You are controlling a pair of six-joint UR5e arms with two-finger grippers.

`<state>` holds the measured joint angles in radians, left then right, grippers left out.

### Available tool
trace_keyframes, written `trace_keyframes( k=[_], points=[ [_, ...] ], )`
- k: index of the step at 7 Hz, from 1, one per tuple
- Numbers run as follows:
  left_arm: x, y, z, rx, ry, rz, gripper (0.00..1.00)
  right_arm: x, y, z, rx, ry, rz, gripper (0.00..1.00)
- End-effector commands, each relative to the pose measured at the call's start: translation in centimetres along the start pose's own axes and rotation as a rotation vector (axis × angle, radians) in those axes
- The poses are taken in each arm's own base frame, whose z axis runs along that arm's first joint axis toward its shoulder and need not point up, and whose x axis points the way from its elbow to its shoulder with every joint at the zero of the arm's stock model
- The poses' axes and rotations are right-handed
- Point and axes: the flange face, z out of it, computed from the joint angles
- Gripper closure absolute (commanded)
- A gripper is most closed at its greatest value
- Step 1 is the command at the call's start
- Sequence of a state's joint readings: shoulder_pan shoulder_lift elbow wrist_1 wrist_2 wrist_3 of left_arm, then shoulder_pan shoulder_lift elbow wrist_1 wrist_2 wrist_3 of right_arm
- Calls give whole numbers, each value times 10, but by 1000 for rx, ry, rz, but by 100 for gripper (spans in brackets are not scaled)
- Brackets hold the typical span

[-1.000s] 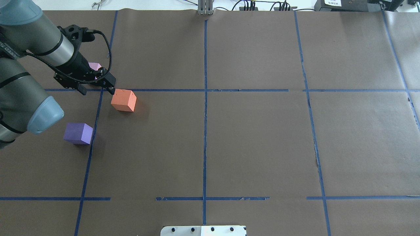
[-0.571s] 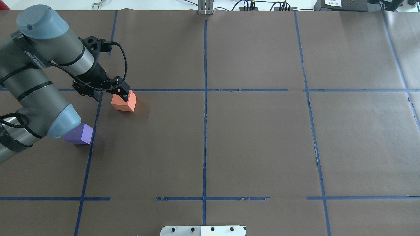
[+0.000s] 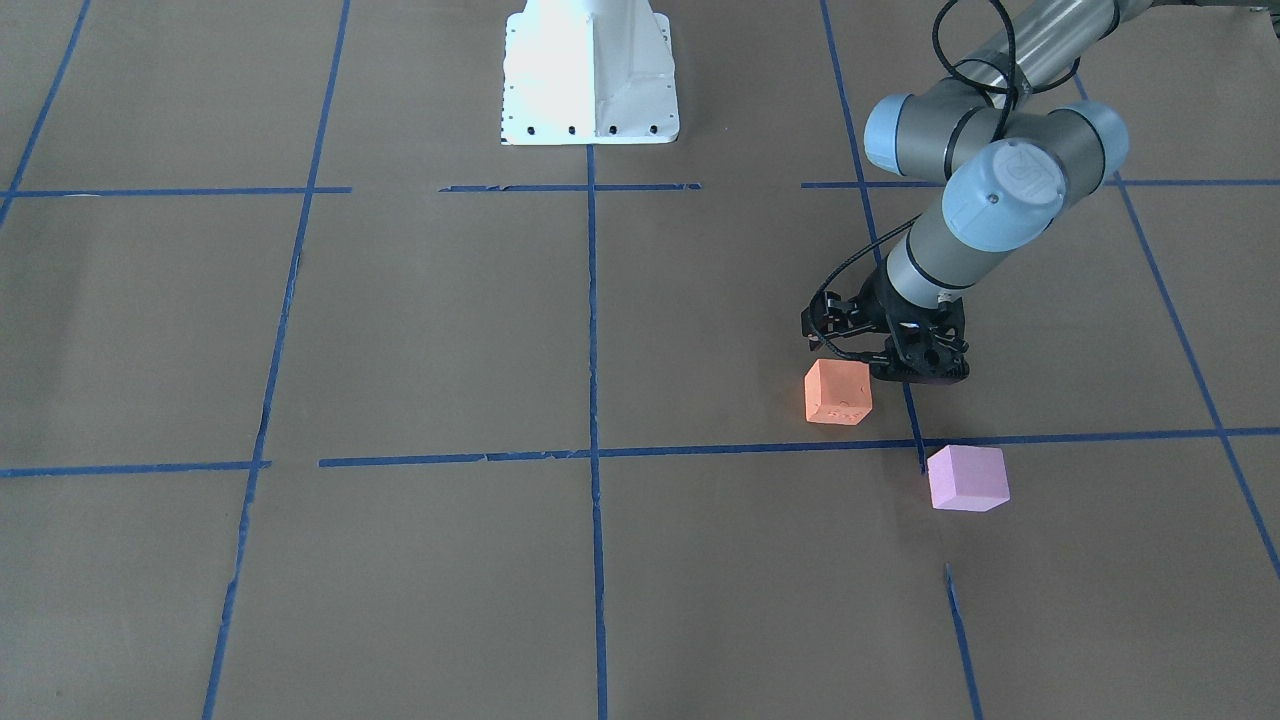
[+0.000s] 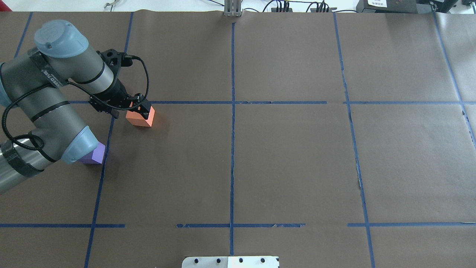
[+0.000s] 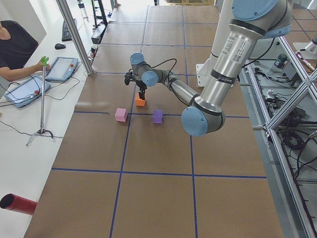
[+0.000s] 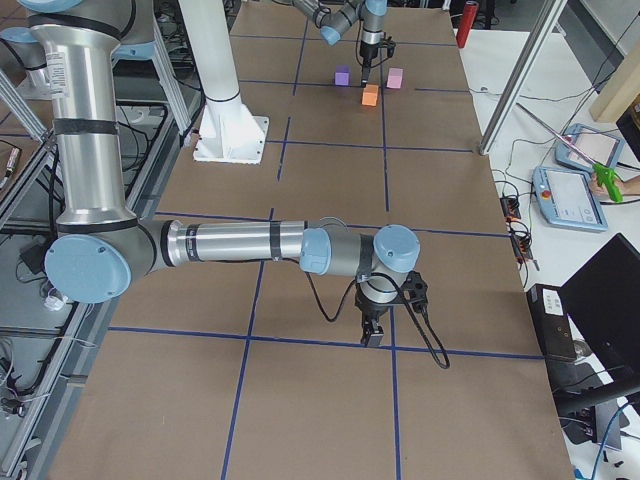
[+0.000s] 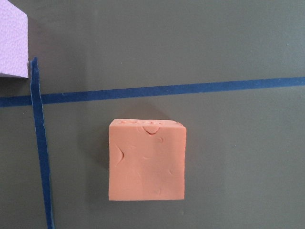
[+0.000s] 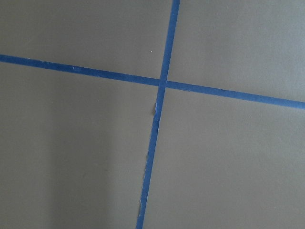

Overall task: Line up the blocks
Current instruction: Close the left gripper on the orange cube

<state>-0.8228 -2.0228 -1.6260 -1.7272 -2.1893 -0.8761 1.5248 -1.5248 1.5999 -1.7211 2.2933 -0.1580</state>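
Observation:
The orange block (image 4: 140,118) sits on the brown table cover just inside a blue tape crossing; it also shows in the front view (image 3: 838,392) and fills the middle of the left wrist view (image 7: 147,160). My left gripper (image 4: 131,111) hangs open and empty just above it, slightly to its robot side. The pink block (image 3: 966,478) lies beyond the tape line, hidden by my arm in the overhead view. The purple block (image 4: 96,156) is half hidden under my left elbow. My right gripper (image 6: 372,335) hovers well above the far end of the table; I cannot tell whether it is open or shut.
Blue tape lines (image 4: 232,149) divide the brown cover into a grid. The white robot base (image 3: 590,75) stands at the table's robot-side edge. An operator's tablets (image 5: 59,68) and a stand lie off the far side. A red cylinder (image 5: 17,204) lies beside the table.
My left arm has come down, bringing the open gripper closer to the orange block. The blocks have not moved.

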Motion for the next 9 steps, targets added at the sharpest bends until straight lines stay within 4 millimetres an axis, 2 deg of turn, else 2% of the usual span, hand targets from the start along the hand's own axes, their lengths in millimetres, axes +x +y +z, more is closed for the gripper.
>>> trace_keyframes(
  k=[1, 4, 8, 9],
  points=[
    [-7, -7, 12, 12, -10, 1, 0, 0, 0, -1, 1, 0, -1, 0],
    [-6, -16, 23, 10, -13, -13, 0, 0, 0, 0, 0, 0, 0, 0],
    [9, -31, 29, 6, -15, -43, 0, 0, 0, 0, 0, 0, 0, 0],
    [7, -32, 32, 7, -13, -42, 0, 0, 0, 0, 0, 0, 0, 0]
  ],
)
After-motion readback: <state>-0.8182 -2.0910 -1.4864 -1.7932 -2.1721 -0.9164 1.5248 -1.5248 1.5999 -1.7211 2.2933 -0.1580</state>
